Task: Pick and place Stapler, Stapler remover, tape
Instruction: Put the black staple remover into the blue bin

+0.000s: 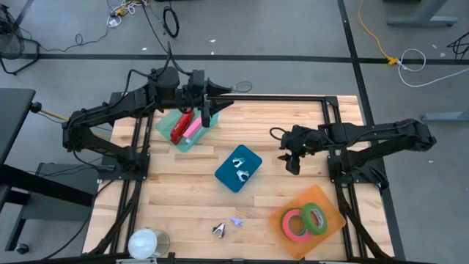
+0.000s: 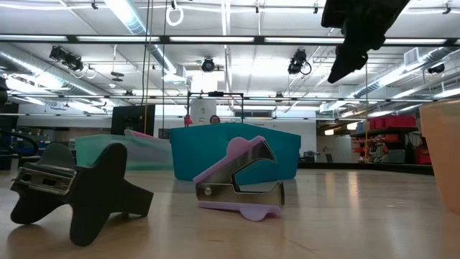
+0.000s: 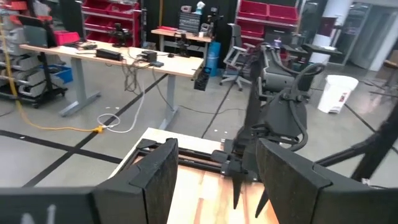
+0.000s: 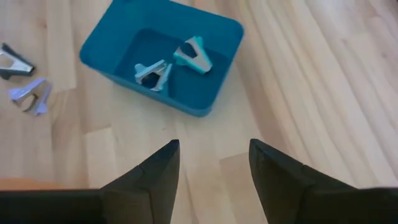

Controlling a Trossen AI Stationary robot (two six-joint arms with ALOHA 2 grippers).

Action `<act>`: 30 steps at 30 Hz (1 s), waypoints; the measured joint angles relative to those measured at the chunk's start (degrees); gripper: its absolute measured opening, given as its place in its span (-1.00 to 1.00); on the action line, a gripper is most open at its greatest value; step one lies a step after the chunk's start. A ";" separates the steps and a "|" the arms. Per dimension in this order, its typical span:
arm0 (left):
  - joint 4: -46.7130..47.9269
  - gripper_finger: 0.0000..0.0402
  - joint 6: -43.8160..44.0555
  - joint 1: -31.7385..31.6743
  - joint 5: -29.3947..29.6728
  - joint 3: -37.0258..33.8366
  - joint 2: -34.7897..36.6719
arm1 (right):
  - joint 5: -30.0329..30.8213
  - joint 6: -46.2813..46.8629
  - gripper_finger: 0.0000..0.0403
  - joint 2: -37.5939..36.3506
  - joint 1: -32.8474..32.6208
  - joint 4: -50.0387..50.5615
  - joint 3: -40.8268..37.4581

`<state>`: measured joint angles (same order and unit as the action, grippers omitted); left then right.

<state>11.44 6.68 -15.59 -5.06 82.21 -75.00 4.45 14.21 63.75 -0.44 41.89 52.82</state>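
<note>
**Op:** Two stapler removers are still loose on my table, at about 6 o'clock: a black stapler remover (image 1: 219, 230) and, just beside it, a lilac stapler remover (image 1: 236, 221). Going left to right: the light teal bin (image 1: 170, 132) at 10 o'clock holds a red stapler (image 1: 179, 127) and a pink stapler (image 1: 193, 130), so I'd call staplers done.

**QA:** And the centre?

**Op:** The blue bin (image 1: 226, 174) has two removers in it already, a silver-blue one (image 4: 153, 74) and a teal one (image 4: 193, 53). At 4 o'clock the orange tray (image 1: 331, 222) carries a pink tape roll (image 1: 294, 223) and a green tape roll (image 1: 315, 218), touching each other. Tape looks sorted too.

**QA:** Grippers?

**Op:** My left gripper (image 1: 207, 117) hangs over the teal bin, fingers parted, nothing between them. My right gripper (image 1: 292, 163) sits at 3 o'clock, near the blue bin, jaws half open and empty.

**QA:** What's left, then?

**Op:** My guess: only those two loose removers need moving into the blue bin.

**QA:** Any writing or brands?

**Op:** None I can read on the bins, tools or tape.
</note>
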 joint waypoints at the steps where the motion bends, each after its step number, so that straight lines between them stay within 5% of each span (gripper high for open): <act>1: 0.00 0.10 0.00 0.00 0.40 0.01 0.00 | 0.00 -0.17 -0.05 0.00 0.56 0.00 0.00; 10: -0.10 0.10 0.08 -2.54 -0.76 0.01 -0.23 | -6.88 -1.63 -0.05 0.01 5.69 0.02 0.00; 30: 6.98 0.10 0.16 -8.56 -8.69 -0.04 -10.25 | -6.88 -7.22 -0.05 0.04 10.55 -4.02 -0.02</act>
<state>18.42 6.83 -24.16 -13.76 82.17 -85.25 -2.44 7.00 63.78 10.11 37.87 52.80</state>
